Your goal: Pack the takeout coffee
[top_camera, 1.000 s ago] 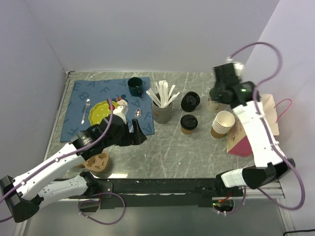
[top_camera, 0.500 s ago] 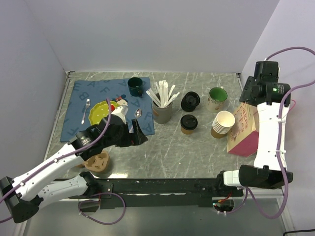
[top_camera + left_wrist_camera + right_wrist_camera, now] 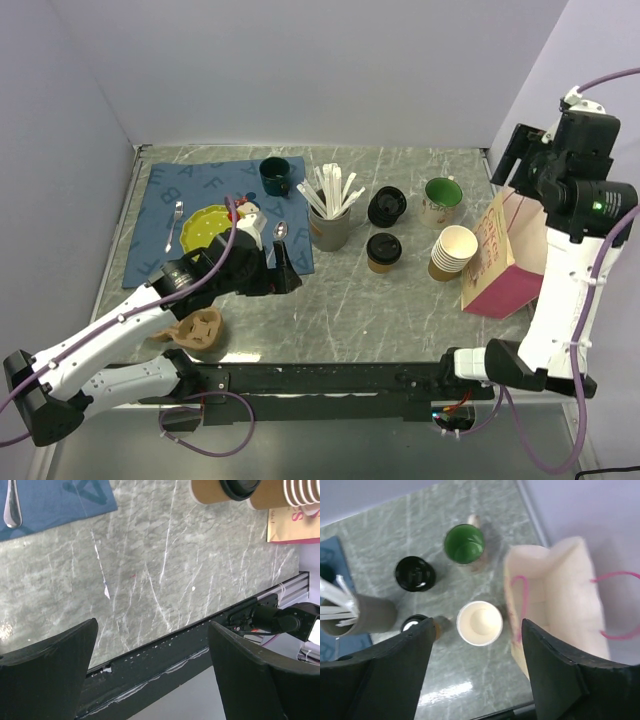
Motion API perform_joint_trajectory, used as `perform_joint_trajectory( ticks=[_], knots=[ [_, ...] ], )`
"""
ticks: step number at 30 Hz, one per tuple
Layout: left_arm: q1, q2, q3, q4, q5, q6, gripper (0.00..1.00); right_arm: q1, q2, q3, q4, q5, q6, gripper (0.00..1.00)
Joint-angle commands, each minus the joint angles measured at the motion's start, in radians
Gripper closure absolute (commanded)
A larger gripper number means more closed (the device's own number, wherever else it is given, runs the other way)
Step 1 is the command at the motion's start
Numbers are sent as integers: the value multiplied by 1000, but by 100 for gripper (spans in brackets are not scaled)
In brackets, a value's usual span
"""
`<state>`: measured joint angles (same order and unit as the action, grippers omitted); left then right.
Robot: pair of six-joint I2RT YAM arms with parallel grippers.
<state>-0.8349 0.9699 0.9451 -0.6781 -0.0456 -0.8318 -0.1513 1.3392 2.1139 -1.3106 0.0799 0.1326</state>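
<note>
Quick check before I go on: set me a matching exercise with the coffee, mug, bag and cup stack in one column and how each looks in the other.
Things:
1. coffee
2. mug
3. bag
4. cup stack

Looks:
A. several nested together, no lid
B. green inside
C. black lid on
D. top open, pink handles

Pairs: 1-C, 2-B, 3-D, 4-A
</note>
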Motion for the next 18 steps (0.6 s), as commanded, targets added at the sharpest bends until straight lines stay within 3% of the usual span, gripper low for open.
perform_joint_trajectory(
  ticks=[1,4,7,12,15,16,18],
  knots=[
    [0,6,47,21,6,31,3,-8,-26,-70,-35,179,-11,12],
    [0,1,37,37,13,31,3,-8,-40,-149,-32,185,-19,9],
    [0,4,34,51,21,30,3,-16,-46,-232,-23,182,-30,11],
    [0,15,38,52,21,37,3,-71,-52,-380,65,23,-53,18],
    [0,27,58,32,6,45,3,-73,-43,-402,74,27,-74,28],
    [2,32,67,29,4,46,3,-76,-35,-402,77,37,-79,37],
    [2,33,72,23,9,46,3,-82,-31,-405,80,67,-80,45]
  ],
)
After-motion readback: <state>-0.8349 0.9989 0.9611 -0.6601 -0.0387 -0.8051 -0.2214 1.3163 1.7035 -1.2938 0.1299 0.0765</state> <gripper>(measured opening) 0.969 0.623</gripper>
